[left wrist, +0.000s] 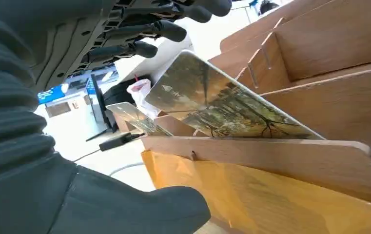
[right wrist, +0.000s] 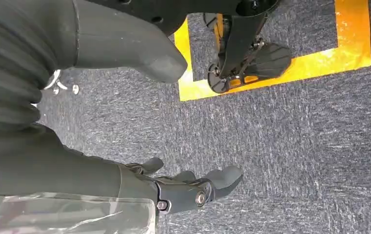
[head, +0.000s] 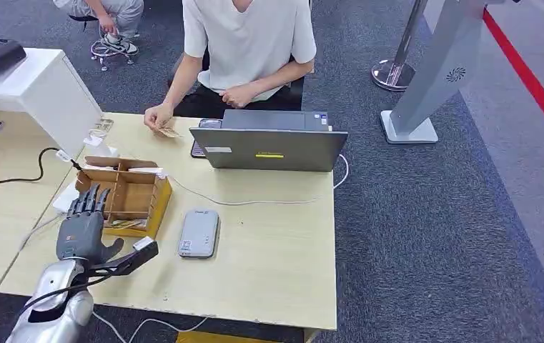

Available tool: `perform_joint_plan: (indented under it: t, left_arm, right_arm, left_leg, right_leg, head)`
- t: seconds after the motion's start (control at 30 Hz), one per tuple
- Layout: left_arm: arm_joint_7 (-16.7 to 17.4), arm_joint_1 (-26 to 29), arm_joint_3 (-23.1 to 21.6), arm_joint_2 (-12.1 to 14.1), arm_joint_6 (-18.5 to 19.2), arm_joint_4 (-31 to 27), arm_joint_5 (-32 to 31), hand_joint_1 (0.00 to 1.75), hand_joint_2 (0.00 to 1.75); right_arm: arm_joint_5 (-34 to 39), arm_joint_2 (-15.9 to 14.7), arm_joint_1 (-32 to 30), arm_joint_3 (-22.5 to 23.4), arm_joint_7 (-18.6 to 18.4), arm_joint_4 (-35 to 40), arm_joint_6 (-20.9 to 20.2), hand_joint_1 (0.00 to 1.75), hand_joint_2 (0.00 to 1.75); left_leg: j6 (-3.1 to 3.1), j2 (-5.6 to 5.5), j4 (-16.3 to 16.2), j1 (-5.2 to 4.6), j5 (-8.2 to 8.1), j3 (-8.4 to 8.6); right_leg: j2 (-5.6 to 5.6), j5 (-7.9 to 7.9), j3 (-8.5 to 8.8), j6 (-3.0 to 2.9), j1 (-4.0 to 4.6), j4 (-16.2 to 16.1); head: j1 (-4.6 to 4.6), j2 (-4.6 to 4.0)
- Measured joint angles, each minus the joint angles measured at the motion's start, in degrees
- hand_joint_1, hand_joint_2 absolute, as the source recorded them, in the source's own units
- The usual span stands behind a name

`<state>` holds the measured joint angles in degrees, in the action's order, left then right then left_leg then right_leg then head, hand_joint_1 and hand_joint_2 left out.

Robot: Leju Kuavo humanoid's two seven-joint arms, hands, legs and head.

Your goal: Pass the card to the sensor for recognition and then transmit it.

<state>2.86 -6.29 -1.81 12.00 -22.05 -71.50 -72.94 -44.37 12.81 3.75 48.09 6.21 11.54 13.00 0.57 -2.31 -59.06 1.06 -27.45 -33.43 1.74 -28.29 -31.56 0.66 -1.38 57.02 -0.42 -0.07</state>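
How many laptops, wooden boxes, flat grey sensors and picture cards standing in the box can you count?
Laptop: 1
Wooden box: 1
Grey sensor: 1
Picture cards: 2
Total: 5

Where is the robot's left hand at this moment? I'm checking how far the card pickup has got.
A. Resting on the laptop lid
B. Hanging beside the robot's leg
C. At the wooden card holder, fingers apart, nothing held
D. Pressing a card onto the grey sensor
C: the left hand sits at the near edge of the wooden card holder, and the left wrist view shows its fingers spread above a card, not touching it.
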Motion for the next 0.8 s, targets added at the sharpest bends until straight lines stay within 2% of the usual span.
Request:
perform_joint_plan:
  t: [0.1, 0.13, 0.33, 0.8]
  left_arm:
    - [0.0, -0.1, -0.1, 0.0, 0.0, 0.2, 0.0, 0.0, 1.75]
    - [0.0, -0.1, -0.2, 0.0, -0.1, 0.2, 0.0, 1.75, 1.75]
    - [-0.7, -0.1, -0.3, 0.0, -1.6, 0.7, 0.6, 1.75, 1.75]
    - [-1.4, -0.2, -0.6, 0.0, -2.0, 0.8, 1.1, 1.75, 1.75]
  right_arm:
    - [0.0, 0.0, 0.0, 0.0, 0.1, 0.0, -0.1, 0.0, 1.75]
    - [0.0, 0.0, 0.0, 0.0, 0.1, 0.0, -0.1, 0.0, 1.75]
    - [-0.1, 0.0, 0.0, 0.0, 0.4, 0.0, -0.2, 0.0, 1.75]
    - [-0.5, 0.0, 0.0, 0.0, 0.5, 0.0, -0.1, 0.0, 1.75]
  left_leg:
    - [0.0, 0.0, 0.0, 0.0, 0.0, 0.0]
    - [0.0, 0.0, 0.0, 0.0, 0.0, 0.0]
    - [0.0, 0.0, 0.0, 0.0, 0.0, 0.0]
    - [0.0, 0.0, 0.0, 0.0, 0.0, 0.0]
  right_leg:
    - [0.0, 0.0, 0.0, 0.0, 0.0, 0.0]
    - [0.0, 0.0, 0.0, 0.0, 0.0, 0.0]
    - [0.0, 0.0, 0.01, 0.0, 0.0, 0.0]
    - [0.0, 0.0, 0.01, 0.0, 0.0, 0.0]
  head:
    - [-0.02, 0.0]
    - [0.0, 0.0]
    - [-0.02, 0.0]
    - [0.0, 0.0]
